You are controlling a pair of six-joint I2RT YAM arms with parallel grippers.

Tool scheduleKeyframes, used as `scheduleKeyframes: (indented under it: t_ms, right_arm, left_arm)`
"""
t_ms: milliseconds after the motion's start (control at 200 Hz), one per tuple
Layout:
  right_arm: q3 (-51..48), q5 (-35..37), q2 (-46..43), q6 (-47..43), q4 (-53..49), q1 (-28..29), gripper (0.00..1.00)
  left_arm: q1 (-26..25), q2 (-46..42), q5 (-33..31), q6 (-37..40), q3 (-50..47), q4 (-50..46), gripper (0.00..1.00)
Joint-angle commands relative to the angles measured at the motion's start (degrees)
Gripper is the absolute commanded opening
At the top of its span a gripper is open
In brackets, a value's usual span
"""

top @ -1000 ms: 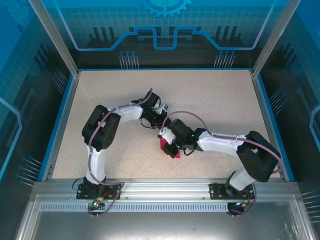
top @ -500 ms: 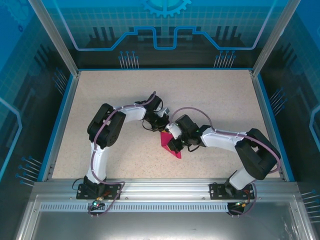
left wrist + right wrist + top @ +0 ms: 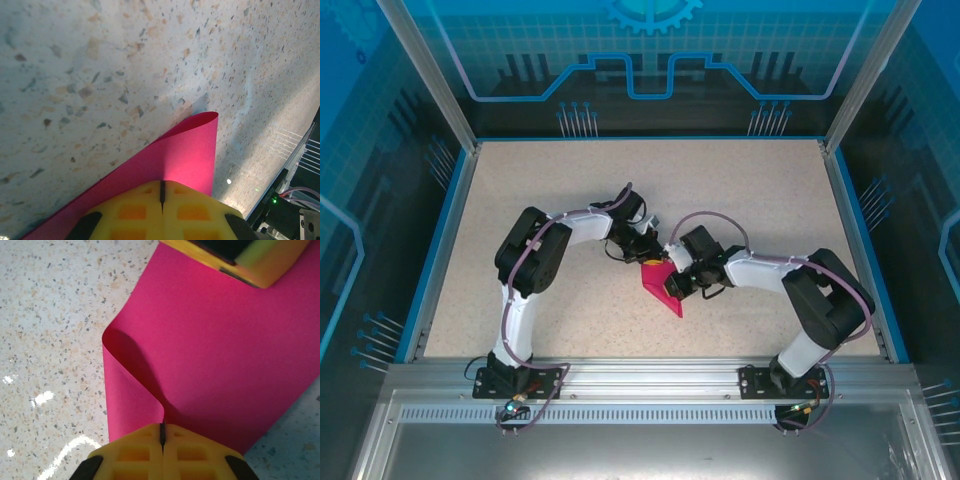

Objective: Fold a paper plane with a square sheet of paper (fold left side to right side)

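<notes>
the square sheet of paper (image 3: 662,287) lies partly folded near the middle of the table (image 3: 520,200). i see my right gripper (image 3: 162,432) pinching its raised fold. my left gripper (image 3: 162,187) is pressed together, tips on the pink; i can't confirm a grip.

the square sheet of paper (image 3: 215,340) is looking thin, smooth and matt, curling softly. the table (image 3: 50,315) is showing a speckled, stone-like finish, catching glossy glints. the right gripper (image 3: 162,434) is showing matt yellow plastic, moulded in a grid. the rail (image 3: 650,372) is gleaming like brushed metal.
</notes>
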Motion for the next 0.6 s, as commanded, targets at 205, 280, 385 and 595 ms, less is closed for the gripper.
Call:
scheduleKeyframes:
  t_ms: [205, 280, 385, 595]
  right_arm:
    - [1.14, -0.3, 1.94, 0.82, -0.08, -1.41, 0.0]
    - [1.19, -0.17, 2.04, 0.9, -0.02, -1.5, 0.0]
    - [1.19, -0.03, 1.96, 1.09, 0.2, -1.59, 0.0]
    - [1.54, -0.18, 1.96, 1.22, 0.3, -1.79, 0.0]
  left_arm:
    - [-1.03, 2.48, -2.46, 1.8, 0.2, -3.54, 0.04]
    - [-1.0, 2.48, -2.49, 1.82, 0.23, -3.49, 0.04]
    - [-1.04, 2.53, -2.5, 1.76, 0.2, -3.44, 0.04]
    - [-1.12, 2.57, -2.46, 1.67, 0.21, -3.37, 0.04]
